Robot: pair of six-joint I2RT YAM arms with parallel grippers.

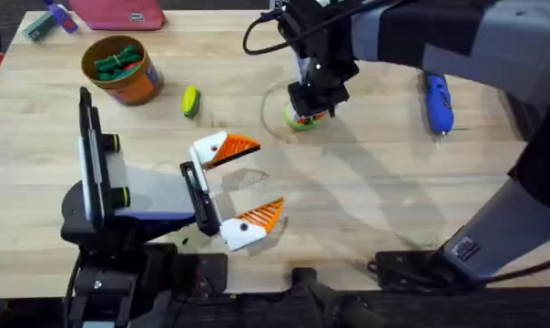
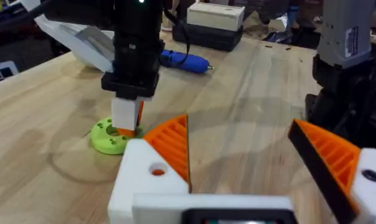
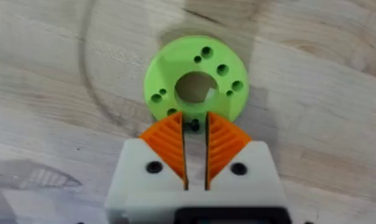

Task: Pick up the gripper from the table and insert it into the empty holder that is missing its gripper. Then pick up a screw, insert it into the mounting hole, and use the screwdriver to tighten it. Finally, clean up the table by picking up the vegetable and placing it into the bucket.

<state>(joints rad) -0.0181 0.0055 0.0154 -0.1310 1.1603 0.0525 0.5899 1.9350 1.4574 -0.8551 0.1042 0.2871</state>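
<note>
My right gripper (image 1: 312, 111) points straight down onto the rim of a round green disc with holes (image 3: 166, 70), its orange fingers closing on that rim. My left gripper (image 1: 269, 175) is held up near the table's front, open and holding nothing, with an orange finger on each white block. The yellow-green vegetable (image 1: 191, 101) lies on the wood just right of the orange bucket (image 1: 140, 84). Far right lies the blue screwdriver (image 1: 437, 102), also seen past the disc (image 2: 107, 140) as the screwdriver (image 2: 182, 60). The loose gripper and the empty holder are out of view.
The bucket holds several green pieces (image 1: 117, 64). A pink case (image 1: 120, 11) and small items sit at the table's far left edge. Bare wood (image 1: 366, 182) lies between the two arms. Boxes (image 2: 214, 25) stand on the table's far right end.
</note>
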